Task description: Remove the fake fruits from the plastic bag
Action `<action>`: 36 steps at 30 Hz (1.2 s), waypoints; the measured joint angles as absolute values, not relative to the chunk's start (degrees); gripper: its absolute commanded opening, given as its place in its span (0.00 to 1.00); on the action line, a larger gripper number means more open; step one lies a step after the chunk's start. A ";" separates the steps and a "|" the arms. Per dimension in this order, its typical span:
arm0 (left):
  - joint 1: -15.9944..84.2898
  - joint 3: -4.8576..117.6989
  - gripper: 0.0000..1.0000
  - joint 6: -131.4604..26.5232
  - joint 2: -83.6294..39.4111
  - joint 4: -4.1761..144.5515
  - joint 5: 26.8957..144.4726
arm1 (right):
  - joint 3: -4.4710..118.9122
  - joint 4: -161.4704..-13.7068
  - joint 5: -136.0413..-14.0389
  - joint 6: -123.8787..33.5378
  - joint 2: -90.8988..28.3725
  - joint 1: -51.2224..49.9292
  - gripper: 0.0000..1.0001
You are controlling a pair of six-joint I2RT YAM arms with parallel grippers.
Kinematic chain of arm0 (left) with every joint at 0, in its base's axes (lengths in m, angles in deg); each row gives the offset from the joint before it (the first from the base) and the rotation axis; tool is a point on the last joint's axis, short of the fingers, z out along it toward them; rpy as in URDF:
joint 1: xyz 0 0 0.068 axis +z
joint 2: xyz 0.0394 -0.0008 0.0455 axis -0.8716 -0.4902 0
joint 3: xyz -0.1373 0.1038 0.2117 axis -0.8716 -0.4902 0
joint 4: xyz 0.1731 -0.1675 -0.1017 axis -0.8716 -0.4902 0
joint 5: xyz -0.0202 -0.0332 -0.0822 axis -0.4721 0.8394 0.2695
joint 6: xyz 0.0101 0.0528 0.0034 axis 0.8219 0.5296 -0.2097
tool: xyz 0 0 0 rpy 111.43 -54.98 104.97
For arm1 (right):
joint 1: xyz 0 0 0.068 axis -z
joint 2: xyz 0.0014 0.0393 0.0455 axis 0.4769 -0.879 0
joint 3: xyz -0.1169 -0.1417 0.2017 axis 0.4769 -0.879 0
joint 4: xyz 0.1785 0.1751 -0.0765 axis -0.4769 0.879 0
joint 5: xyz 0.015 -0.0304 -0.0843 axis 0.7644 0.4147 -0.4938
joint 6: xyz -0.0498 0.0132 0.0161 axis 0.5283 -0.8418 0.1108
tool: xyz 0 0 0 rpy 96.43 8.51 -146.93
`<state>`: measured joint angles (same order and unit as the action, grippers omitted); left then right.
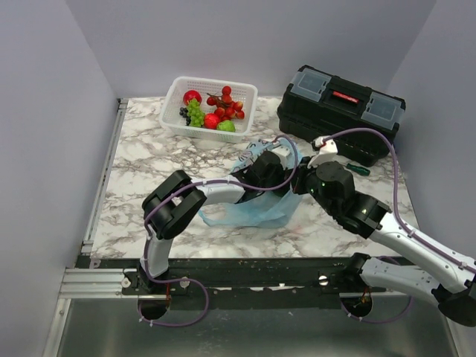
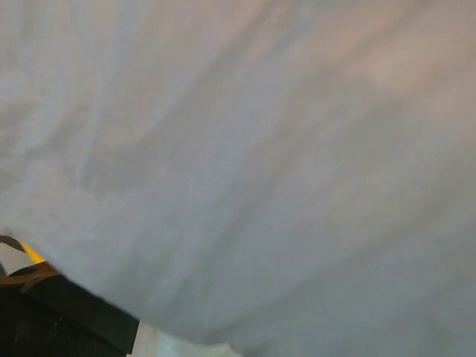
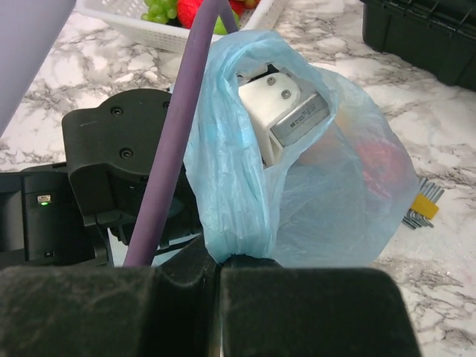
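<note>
The translucent light-blue plastic bag (image 3: 335, 223) stands bunched upright, a blurred reddish fruit (image 3: 381, 160) showing through its wall.

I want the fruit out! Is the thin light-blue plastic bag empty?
Not empty: a blurry red shape shows through the thin light-blue plastic bag. Which fruit, cannot tell.
</note>
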<state>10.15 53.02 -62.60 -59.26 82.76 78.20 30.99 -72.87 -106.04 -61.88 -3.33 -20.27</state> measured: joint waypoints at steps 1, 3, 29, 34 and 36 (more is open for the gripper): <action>9.91 53.02 0.71 -62.71 -59.47 82.67 78.99 | 30.91 -72.59 -106.04 -61.95 -3.07 -20.27 0.01; 9.47 53.05 0.70 -62.87 -59.80 82.43 79.97 | 30.88 -71.96 -106.06 -62.32 -2.93 -20.27 0.01; 8.00 46.53 0.19 -63.39 -49.90 75.15 85.24 | 27.74 -69.09 -108.16 -63.83 0.43 -20.56 0.01; 8.00 44.04 0.18 -63.15 -42.05 74.11 85.21 | 27.04 -68.81 -109.01 -63.81 0.34 -20.56 0.01; 8.03 42.47 0.16 -63.19 -38.64 73.80 85.19 | 27.02 -68.79 -109.05 -63.81 0.02 -20.56 0.01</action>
